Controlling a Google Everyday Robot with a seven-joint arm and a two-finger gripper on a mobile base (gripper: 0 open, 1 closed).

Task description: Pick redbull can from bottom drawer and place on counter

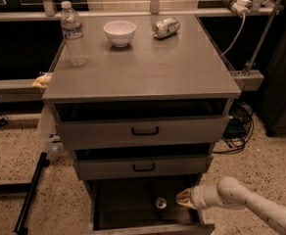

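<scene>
Honestly, you had nothing readable here. The clear plastic water bottle [73,33] on the flat grey metal counter [148,72] wore a pale label band, but its print was too small to make out. The dented silver can [165,27] lying at the back showed no legible brand. The slim silver-topped can [160,202] in the dark bottom drawer [123,204] showed you only its top. Your cream-coloured gripper [182,198] hung just right of it.

Dim warm light (claw [178,198] at shadowed drawer [123,205])
</scene>
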